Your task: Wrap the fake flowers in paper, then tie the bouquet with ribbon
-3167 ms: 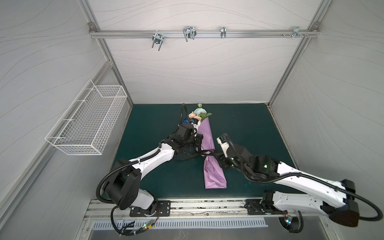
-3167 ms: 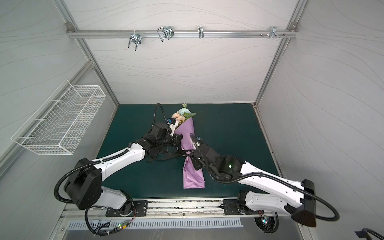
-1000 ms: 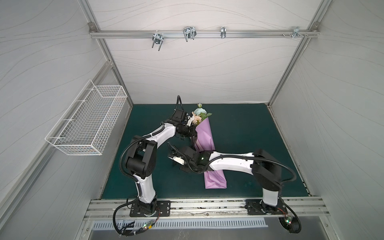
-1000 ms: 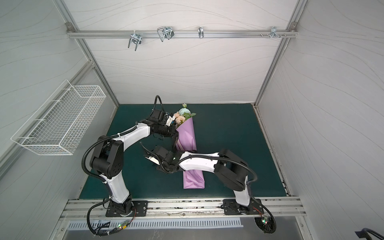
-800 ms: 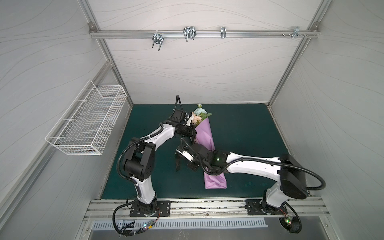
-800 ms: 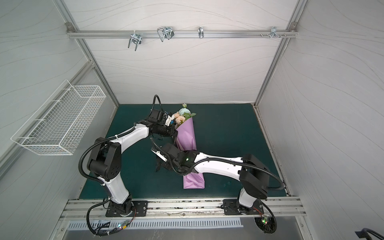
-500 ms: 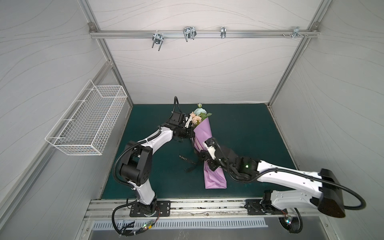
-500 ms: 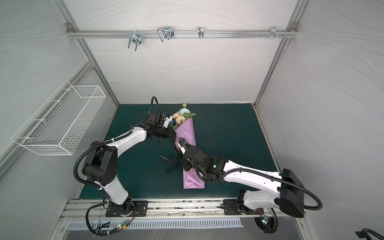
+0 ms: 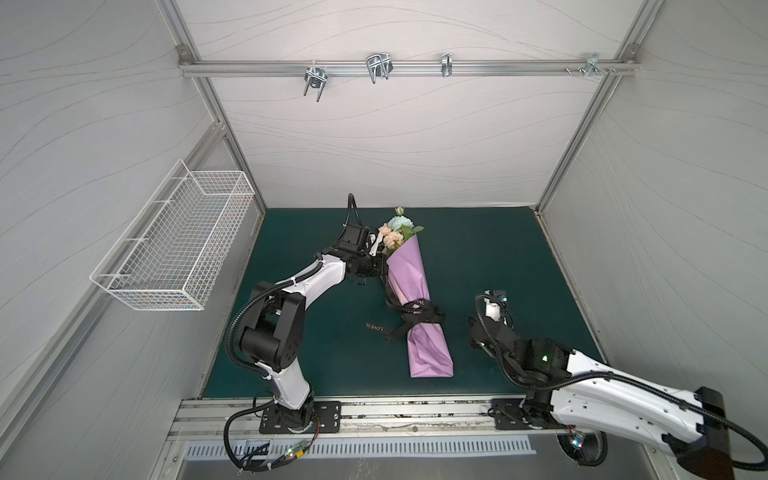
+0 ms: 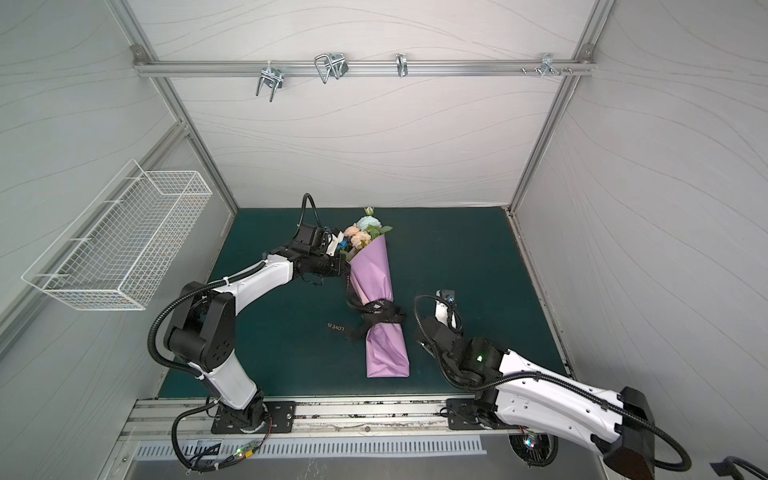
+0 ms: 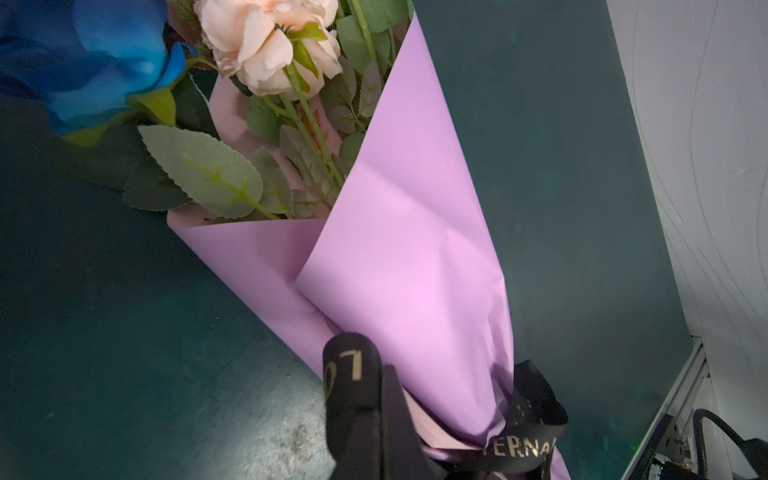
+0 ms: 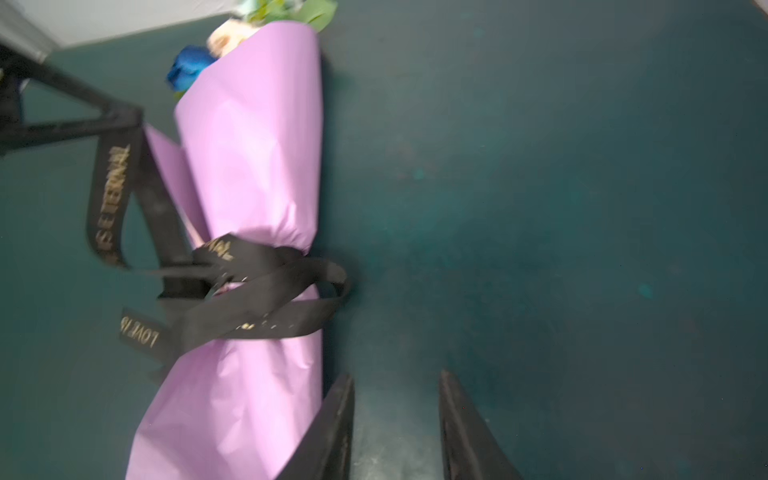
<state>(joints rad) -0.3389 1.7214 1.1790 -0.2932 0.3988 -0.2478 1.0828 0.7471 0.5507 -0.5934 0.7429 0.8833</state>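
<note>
Left wrist view: left gripper [image 11: 372, 382] pinches the black ribbon [image 11: 536, 415] | right gripper [image 12: 395, 378] spread, empty | bouquet of fake flowers [image 9: 395, 232] lies centre of the table [image 9: 498, 257] in lilac paper [image 9: 409, 274] — light, soft, crushable — you pull ribbon ends, never petals.

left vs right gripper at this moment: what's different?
The left gripper is shut, pinching a strand of the black ribbon; the right gripper has its jaws apart and holds nothing. The left gripper sits by the flower end of the bouquet; the right gripper sits on the opposite side, beside the lower half of the lilac wrap, with a gap to it in both top views. Shared: both are black and flank the bouquet.
</note>
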